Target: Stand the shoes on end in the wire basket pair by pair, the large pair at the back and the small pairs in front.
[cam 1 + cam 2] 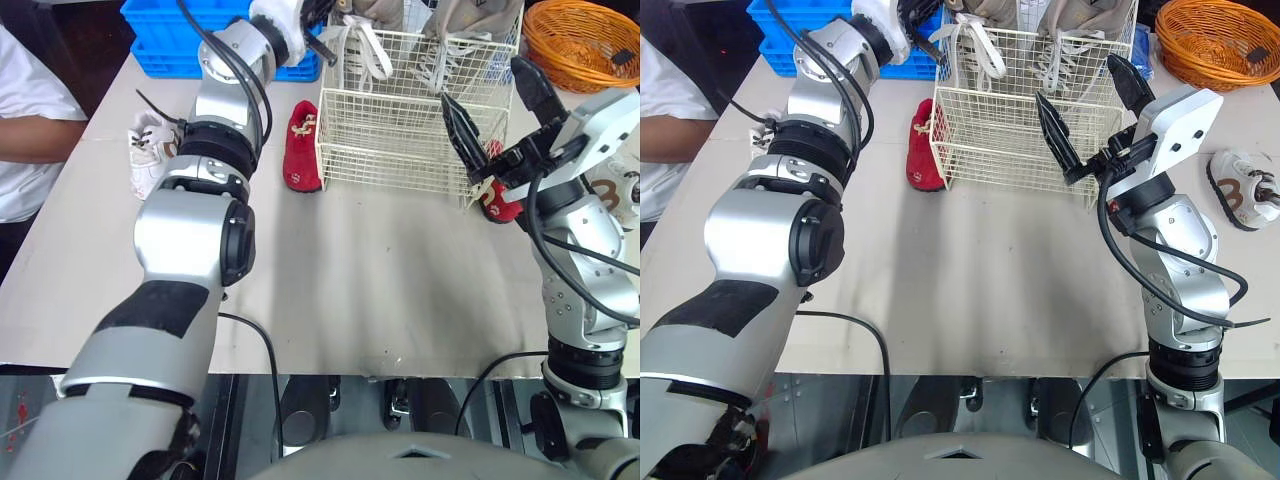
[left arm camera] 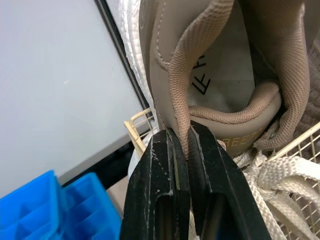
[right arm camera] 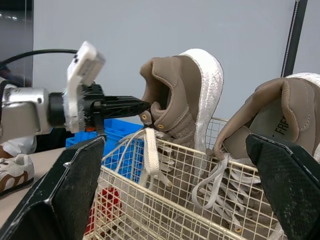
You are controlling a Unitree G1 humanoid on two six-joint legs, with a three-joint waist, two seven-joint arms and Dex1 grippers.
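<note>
Tan sneaker is being pinched at its collar by the closed fingers of the left gripper, on end at the back of the wire basket. Right gripper is being held wide apart, empty. Next, judged: release is being called for, then the red shoe on the tabletop.

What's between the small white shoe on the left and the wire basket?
A red shoe lies beside the wire basket, shown in both eye views.
</note>
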